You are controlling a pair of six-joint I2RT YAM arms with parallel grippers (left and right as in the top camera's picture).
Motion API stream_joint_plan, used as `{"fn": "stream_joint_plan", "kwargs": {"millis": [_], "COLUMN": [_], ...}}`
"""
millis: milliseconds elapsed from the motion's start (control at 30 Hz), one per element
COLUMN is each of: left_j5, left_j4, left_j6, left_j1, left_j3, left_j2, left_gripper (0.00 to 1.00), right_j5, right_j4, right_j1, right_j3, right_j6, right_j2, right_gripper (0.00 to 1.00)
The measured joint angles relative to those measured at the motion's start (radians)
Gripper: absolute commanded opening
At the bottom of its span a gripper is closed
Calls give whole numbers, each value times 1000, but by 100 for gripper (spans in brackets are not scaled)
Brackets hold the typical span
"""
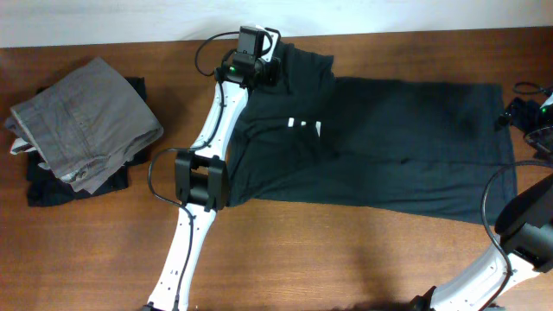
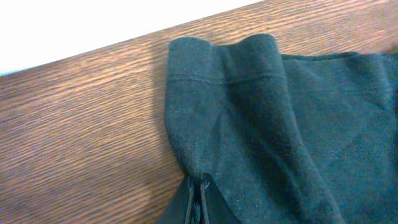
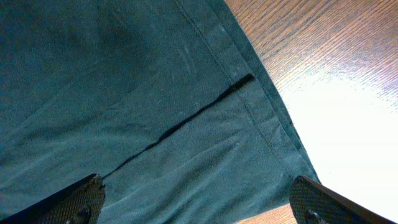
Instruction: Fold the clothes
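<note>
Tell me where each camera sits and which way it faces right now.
Overhead: above the table, looking straight down on T-shirt, grey trousers; left arm, right arm show.
Left wrist: low by the far edge, facing a sleeve; left gripper shut on it.
Right wrist: above the shirt's hem, looking down; right gripper open.
Shared: every view shows the T-shirt on the wooden table.

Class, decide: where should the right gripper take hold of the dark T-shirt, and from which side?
Probably the hem corner of the T-shirt, from its right end: that edge lies flat and free on the table, under the open right gripper.
</note>
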Motion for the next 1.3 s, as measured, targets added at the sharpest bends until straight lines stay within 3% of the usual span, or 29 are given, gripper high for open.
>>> {"fn": "stream_joint_plan", "kwargs": {"millis": [400, 467, 567, 600, 633, 833, 1167, 1300], "left_j5": [40, 28, 18, 18, 14, 0, -8, -12], "left_j4": [-163, -190, -212, -213, -213, -195, -212, -216], "left_j6": [0, 1, -1, 0, 5, 0, -4, -7], "left_j1": [5, 5, 5, 5, 5, 5, 0, -4], "left_j3": [76, 83, 92, 94, 94, 94, 94, 94], "left_j2": [6, 5, 5, 5, 5, 4, 4, 4], "left_gripper": [16, 22, 52, 59, 59, 57, 30, 11], "right_j5": [0, 0, 0, 0, 0, 0, 0, -3], "right_j4": [0, 0, 0, 0, 0, 0, 79, 75], "right_j1": [0, 0, 0, 0, 0, 0, 0, 0], "right_j3": [0, 0, 0, 0, 0, 0, -1, -1], "right_j6": [0, 0, 0, -1, 0, 0, 0, 0], "right_j2": [0, 0, 0, 0, 0, 0, 0, 0], "right_gripper": [99, 99, 99, 99, 99, 99, 98, 99]}}
